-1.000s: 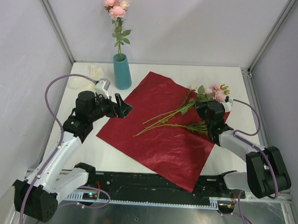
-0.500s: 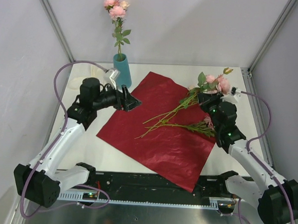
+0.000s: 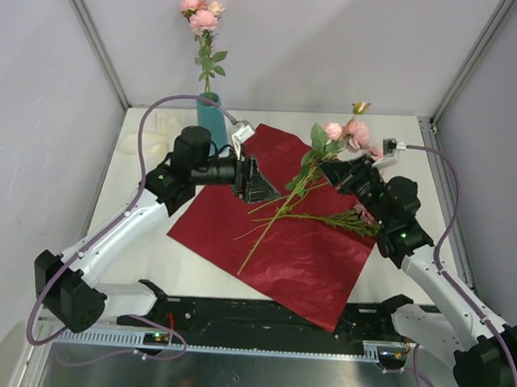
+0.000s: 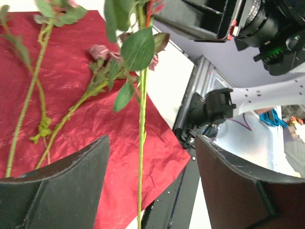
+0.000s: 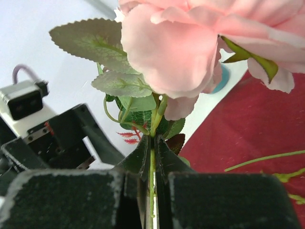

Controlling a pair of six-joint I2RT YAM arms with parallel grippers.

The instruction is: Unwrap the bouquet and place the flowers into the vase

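The bouquet is undone: its dark red wrapping paper point(image 3: 282, 238) lies flat on the table. My right gripper point(image 3: 326, 168) point(image 5: 152, 160) is shut on the stem of a pink rose point(image 3: 343, 130) point(image 5: 176, 47), held tilted above the paper with the stem's end point(image 3: 248, 261) hanging down. My left gripper point(image 3: 259, 185) point(image 4: 150, 186) is open, and that stem point(image 4: 141, 143) runs just beyond its fingertips. More flowers point(image 3: 326, 220) point(image 4: 71, 112) lie on the paper. The teal vase point(image 3: 206, 111), half hidden behind my left arm, holds one rose sprig point(image 3: 203, 17).
White walls and metal frame posts point(image 3: 93, 37) close in the table at the back and sides. The black base rail point(image 3: 260, 319) runs along the near edge, under the paper's front corner. My two arms face each other over the paper.
My right gripper has raised the rose off the paper and carried it leftward. My left arm has swung right past the vase, bringing its jaws near the stem and narrowing them a little.
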